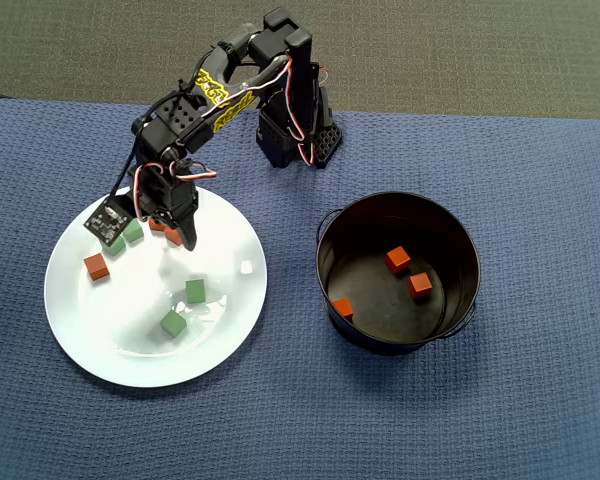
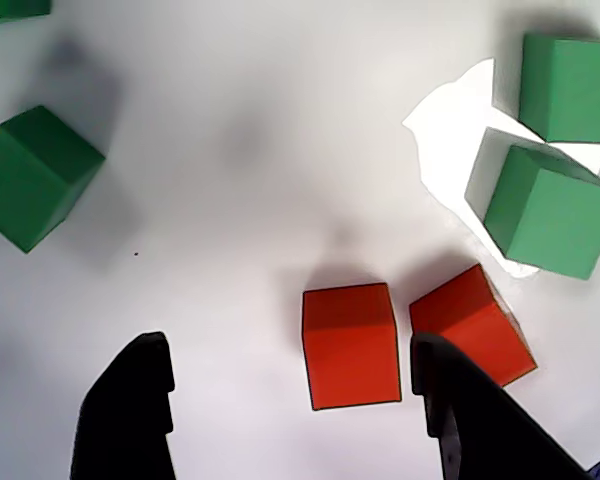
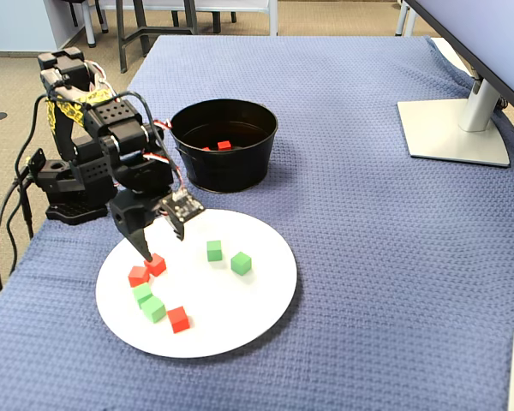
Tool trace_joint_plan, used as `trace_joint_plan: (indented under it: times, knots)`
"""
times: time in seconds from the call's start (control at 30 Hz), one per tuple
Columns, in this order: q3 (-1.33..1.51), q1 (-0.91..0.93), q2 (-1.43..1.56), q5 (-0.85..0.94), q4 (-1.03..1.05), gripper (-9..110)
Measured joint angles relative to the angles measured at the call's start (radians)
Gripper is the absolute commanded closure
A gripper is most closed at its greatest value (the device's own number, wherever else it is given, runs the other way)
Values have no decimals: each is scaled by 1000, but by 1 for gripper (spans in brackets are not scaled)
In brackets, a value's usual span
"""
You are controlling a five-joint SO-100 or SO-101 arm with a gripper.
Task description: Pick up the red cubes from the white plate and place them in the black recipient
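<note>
The white plate (image 1: pixel 225 235) (image 3: pixel 240 312) (image 2: pixel 240 150) holds three red cubes and several green ones. Two red cubes lie side by side under my gripper (image 1: pixel 180 238) (image 3: pixel 146 255) (image 2: pixel 285 352), which is open and low over the plate. In the wrist view one red cube (image 2: pixel 350 345) sits between the fingers, close to the right finger (image 2: pixel 470 425). The other red cube (image 2: pixel 472 322) lies just beyond that finger. A third red cube (image 1: pixel 96 266) (image 3: pixel 178 318) lies apart on the plate. The black recipient (image 1: pixel 325 255) (image 3: pixel 227 175) holds three red cubes (image 1: pixel 398 259).
Green cubes (image 1: pixel 195 291) (image 1: pixel 173 323) (image 3: pixel 153 308) are scattered on the plate, two of them (image 2: pixel 550 210) close to the red pair. The arm's base (image 1: pixel 298 140) stands behind the plate on the blue cloth. A monitor stand (image 3: pixel 454 128) is at the far right.
</note>
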State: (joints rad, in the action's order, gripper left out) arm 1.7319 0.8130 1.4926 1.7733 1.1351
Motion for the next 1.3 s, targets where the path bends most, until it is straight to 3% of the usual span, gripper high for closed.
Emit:
trace_joint_plan:
  times: [0.5, 1.3]
  knots:
    - [-175, 0, -206, -18, 20, 80]
    - [-66, 0, -224, 2, -80, 81]
